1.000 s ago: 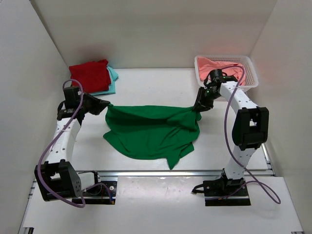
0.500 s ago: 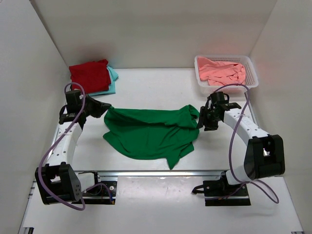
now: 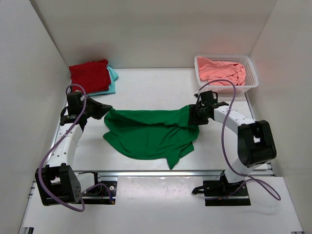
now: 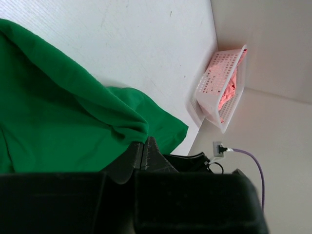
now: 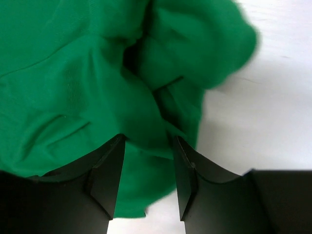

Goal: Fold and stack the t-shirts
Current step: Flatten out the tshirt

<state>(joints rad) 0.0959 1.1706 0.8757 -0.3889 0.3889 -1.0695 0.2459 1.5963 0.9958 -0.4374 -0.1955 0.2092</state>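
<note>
The bright green t-shirt (image 3: 151, 131) lies rumpled in the middle of the table. My left gripper (image 3: 105, 108) is shut on its left corner, and in the left wrist view the jaws (image 4: 141, 147) pinch a fold of green cloth (image 4: 58, 112). My right gripper (image 3: 193, 114) stands open over the shirt's bunched right corner; in the right wrist view, green cloth (image 5: 97, 83) lies between its parted fingers (image 5: 109, 175). A folded dark red t-shirt (image 3: 90, 75) rests on a pale turquoise one (image 3: 113, 78) at the back left. A salmon pink t-shirt (image 3: 222, 70) fills the basket.
The white mesh basket (image 3: 251, 74) stands at the back right, also in the left wrist view (image 4: 212, 92). White walls close in the table on three sides. A metal rail (image 3: 170, 172) runs along the near edge between the arm bases.
The right gripper opened and let go of the raised right corner, swung out to the right, then came back over that corner. The cloth there sank. The left gripper kept its hold.
</note>
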